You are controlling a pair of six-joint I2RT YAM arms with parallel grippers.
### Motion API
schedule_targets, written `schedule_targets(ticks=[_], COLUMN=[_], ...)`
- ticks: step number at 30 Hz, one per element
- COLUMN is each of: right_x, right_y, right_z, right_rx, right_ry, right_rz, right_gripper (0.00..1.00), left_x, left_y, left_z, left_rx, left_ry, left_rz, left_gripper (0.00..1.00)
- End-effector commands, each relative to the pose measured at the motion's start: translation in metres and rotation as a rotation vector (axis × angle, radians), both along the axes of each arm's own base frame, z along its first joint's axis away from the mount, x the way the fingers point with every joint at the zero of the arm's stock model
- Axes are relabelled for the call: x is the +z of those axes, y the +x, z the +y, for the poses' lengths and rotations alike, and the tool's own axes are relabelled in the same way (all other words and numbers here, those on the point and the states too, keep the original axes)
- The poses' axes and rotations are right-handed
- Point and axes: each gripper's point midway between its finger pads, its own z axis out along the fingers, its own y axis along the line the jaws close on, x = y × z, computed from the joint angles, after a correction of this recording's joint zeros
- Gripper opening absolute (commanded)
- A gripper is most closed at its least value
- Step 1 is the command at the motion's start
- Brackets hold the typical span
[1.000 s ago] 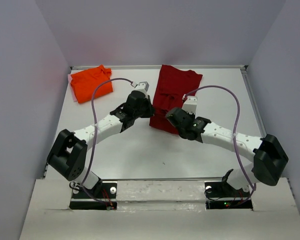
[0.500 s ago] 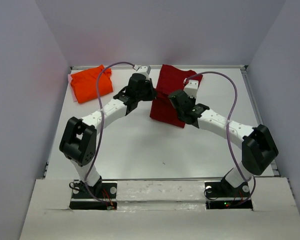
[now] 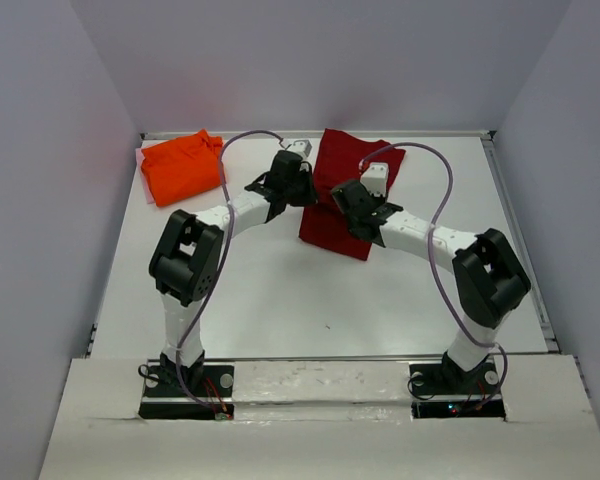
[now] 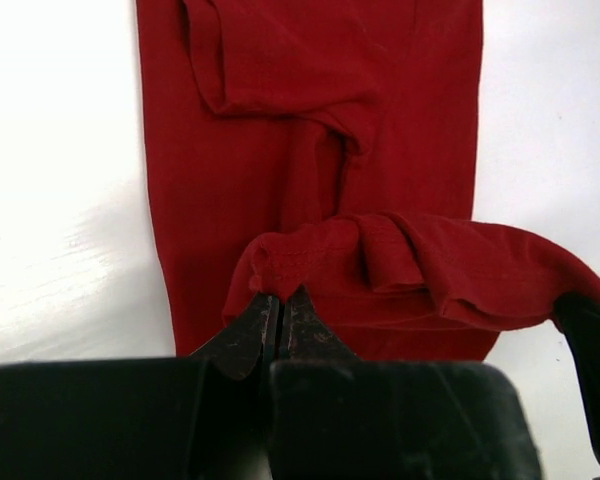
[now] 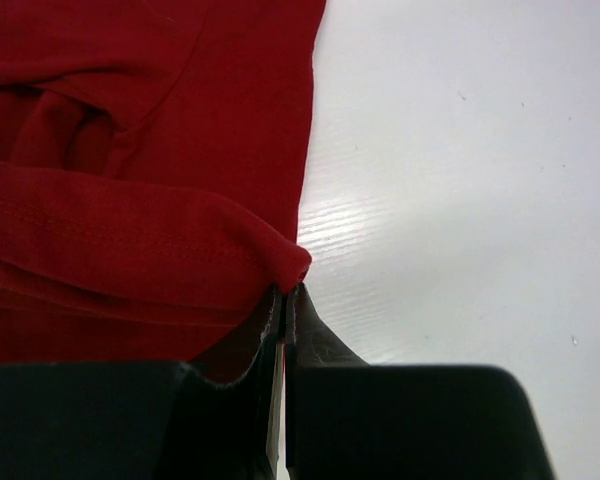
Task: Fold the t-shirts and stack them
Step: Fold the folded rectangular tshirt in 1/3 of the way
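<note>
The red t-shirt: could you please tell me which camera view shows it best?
Top external: almost all of the red t-shirt shows at once. Each wrist view shows only a pinched edge and the cloth beyond it.

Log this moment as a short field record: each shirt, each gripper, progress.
red t-shirt: on table, one stitched edge lifted over the rest
orange t-shirt: compact bundle, far left corner, apart from both grippers
left gripper: shut on lifted edge's left end
right gripper: shut on its right end
progress: red t-shirt not yet stacked
</note>
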Motion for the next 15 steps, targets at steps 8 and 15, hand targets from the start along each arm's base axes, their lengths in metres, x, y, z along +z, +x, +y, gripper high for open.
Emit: schedule_targets(ticks=[8,15], right_x=[-0.007,-0.024], right_y=[0.036,0.046], right_z=[-0.011,-0.019], right_rx=[-0.091,-0.13], right_ry=[-0.078,-0.138], right_rz=[-0.032,0.018], right_gripper=[0.0,0.36], left_x=[-0.002,0.015], left_y=[0.045,0.063], left_z=[-0.018,-0.006], left_rx=[-0.015,0.06], left_ry=[-0.054,-0.021], left_rz=[-0.075,-0.138], left_gripper=[0.0,0.58])
